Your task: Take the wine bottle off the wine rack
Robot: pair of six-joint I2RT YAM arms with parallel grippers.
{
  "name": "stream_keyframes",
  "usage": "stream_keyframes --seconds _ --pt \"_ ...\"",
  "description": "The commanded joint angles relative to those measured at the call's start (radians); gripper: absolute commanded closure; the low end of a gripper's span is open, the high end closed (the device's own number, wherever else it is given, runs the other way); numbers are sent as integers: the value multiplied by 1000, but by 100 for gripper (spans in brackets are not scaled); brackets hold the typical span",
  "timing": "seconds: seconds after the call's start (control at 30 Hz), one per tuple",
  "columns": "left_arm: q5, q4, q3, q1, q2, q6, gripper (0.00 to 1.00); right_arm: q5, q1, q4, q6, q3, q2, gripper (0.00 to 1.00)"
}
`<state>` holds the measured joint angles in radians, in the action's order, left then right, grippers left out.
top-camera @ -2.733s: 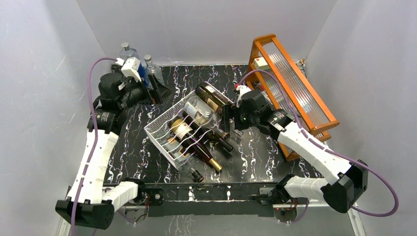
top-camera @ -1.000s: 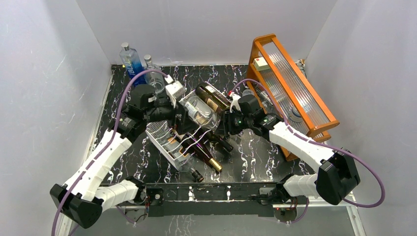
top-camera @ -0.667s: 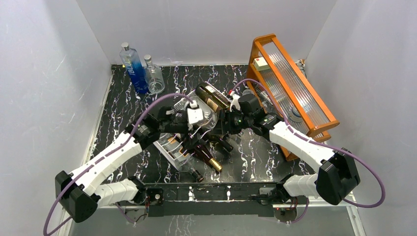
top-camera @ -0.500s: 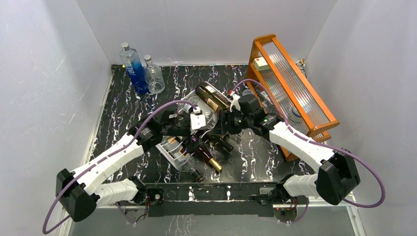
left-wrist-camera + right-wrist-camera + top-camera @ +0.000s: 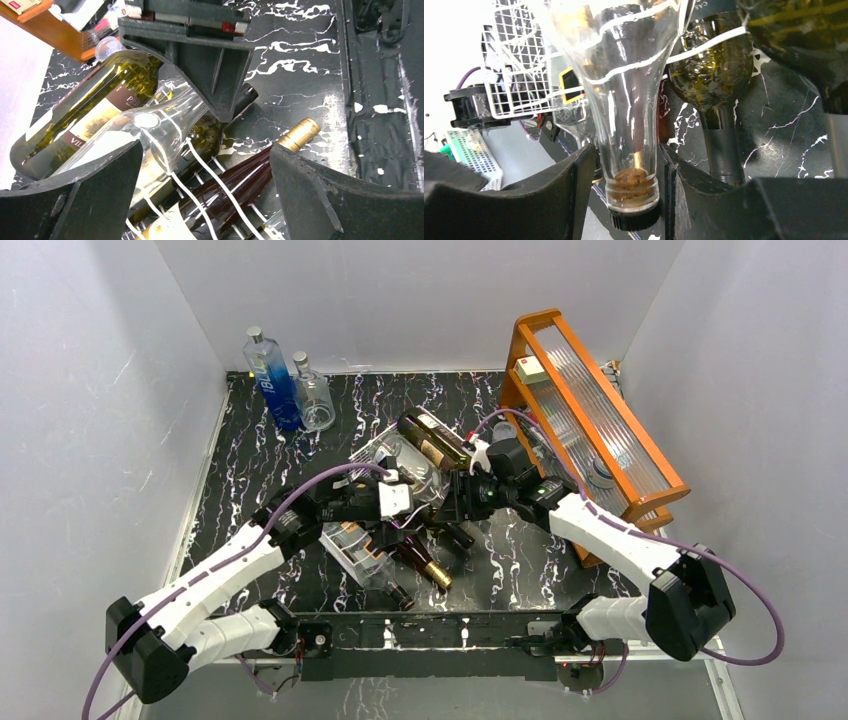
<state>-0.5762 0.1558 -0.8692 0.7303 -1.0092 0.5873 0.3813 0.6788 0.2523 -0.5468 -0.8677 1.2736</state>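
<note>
Right gripper (image 5: 628, 180) snug around wine bottle (image 5: 624, 75)

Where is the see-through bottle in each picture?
Top external: the clear bottle lies in the middle, on the wine rack, between the two arms' ends.
Left wrist: it is left of centre, crossed by the rack's white wires.
Right wrist: it fills the centre, its neck between the fingers of the right gripper.
Shared landmark: the white wine rack, seen as a grid at upper left in the right wrist view.
</note>
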Motion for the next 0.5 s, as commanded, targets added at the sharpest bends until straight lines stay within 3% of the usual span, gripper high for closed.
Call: stream_keyframes --seconds 0.0,0.17,0.33,0.47 --pt "-22 -32 -39 7 -45 113 2 49 -3 -79 8 -36 -85 44" --pt "-29 -74 -55 6 -142 197 2 75 -6 -117 1 -50 -67 43" --pt "-7 -231 20 8 -154 224 2 118 -8 -183 -39 -32 -67 43" --pt "-30 -256 30 9 -166 242 2 161 -7 -245 -52 -10 -88 43"
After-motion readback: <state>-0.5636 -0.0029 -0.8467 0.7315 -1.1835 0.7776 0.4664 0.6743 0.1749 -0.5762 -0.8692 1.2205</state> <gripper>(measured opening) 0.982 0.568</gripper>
